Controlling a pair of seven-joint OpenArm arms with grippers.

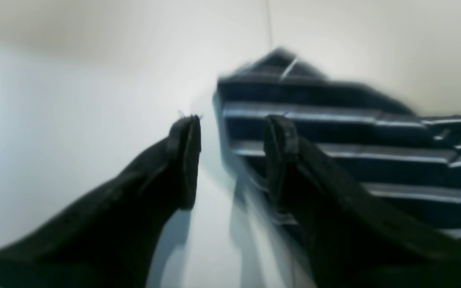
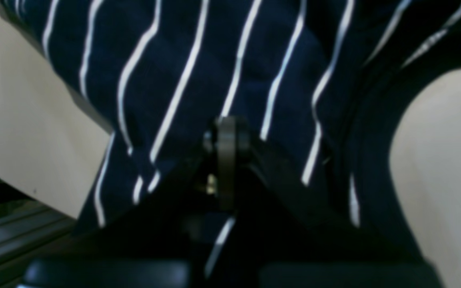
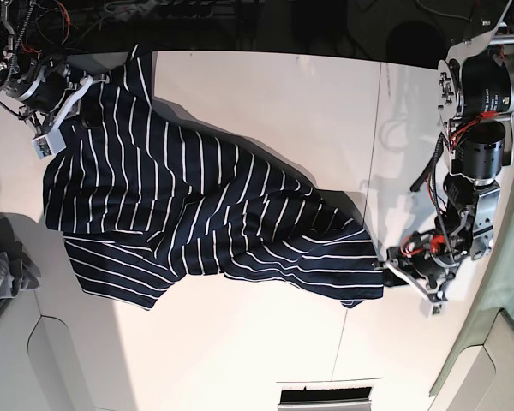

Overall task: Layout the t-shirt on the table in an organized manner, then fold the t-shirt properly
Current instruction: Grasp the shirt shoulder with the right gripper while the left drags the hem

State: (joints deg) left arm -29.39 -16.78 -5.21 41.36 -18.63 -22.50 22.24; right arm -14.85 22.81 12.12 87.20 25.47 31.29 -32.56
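Across the middle of the white worktop [image 3: 283, 94] the t-shirt [image 3: 197, 214] lies spread but rumpled, its long axis running on a diagonal from the far corner on the base view's left toward the near edge on that view's right. One end is bunched up at the far-left corner, where the right hand [image 3: 68, 90] has it; the other end reaches a narrow edge just beside the left hand [image 3: 392, 267]. By the look of it the shirt is light, soft knit cloth that will drape, crease and drag along the surface rather than hold any shape, and pulling one corner will likely tug the whole body after it. In the right wrist view the right hand [image 2: 226, 132] is closed tight with striped fabric [image 2: 198, 80] gathered around its tips, so it appears to have the shirt pinched. In the left wrist view the left hand [image 1: 230, 132] stands well apart with only bare worktop [image 1: 74, 120] between its tips, holding nothing, the shirt's edge [image 1: 334, 136] just beside one tip. Good places to take hold would be the hem corners or shoulder seams, pinching a single layer close to the edge so the cloth can be drawn flat.
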